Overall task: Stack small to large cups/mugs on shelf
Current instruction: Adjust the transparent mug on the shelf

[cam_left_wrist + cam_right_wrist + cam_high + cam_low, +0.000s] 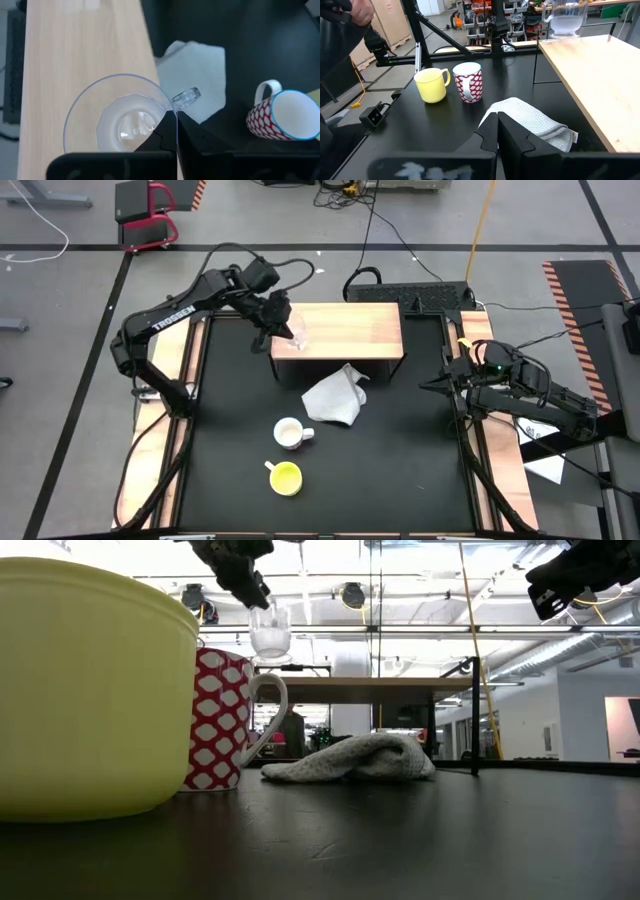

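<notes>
My left gripper [283, 328] is shut on a tiny clear glass cup [125, 125] over the left part of the light-wood shelf [350, 330]. In the low view the cup [270, 637] hangs above the shelf top [400, 683]. A white mug with a red pattern [289, 433] and a yellow cup with a handle [286, 478] stand upright on the black table, nearer the front. My right gripper [497, 125] is shut and empty, above the table's right edge [462, 378]. My left gripper holds the glass cup by its rim wall [176, 117], right beside the small glass handle [186, 97]. One finger is inside the cup and one outside. The fingers come from above, slanting down. The cup hangs upright, mouth up, clear of the shelf.
A crumpled grey-white cloth [333, 398] lies on the table just in front of the shelf, between it and the mug. A black keyboard-like box [410, 292] and cables lie behind the shelf. Bare shelf top stretches to the right of the cup.
</notes>
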Controlling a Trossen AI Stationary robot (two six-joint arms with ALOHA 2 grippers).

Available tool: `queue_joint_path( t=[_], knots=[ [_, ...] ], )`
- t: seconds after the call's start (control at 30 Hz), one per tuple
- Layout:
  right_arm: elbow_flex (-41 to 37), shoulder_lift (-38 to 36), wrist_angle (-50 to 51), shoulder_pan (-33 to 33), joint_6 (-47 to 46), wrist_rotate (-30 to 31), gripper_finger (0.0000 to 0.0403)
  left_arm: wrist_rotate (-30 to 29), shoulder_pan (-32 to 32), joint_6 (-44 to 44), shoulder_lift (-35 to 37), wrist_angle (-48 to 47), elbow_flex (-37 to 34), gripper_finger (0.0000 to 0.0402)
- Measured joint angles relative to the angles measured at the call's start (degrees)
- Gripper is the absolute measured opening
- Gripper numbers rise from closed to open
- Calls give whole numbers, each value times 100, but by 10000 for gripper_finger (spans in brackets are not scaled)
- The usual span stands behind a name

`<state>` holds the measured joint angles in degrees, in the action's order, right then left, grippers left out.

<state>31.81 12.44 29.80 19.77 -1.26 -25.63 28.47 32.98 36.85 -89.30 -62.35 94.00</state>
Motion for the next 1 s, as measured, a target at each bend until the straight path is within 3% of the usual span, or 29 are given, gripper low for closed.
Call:
queue_joint_path(
  t=[0.43,1.0],
  knots=[
    [0,-1,0,0,9,2,0,-344,-77,-57,27,-63,-241,0],
    [0,-1,0,0,15,1,0,-342,-82,126,26,-61,-241,0]
  ],
)
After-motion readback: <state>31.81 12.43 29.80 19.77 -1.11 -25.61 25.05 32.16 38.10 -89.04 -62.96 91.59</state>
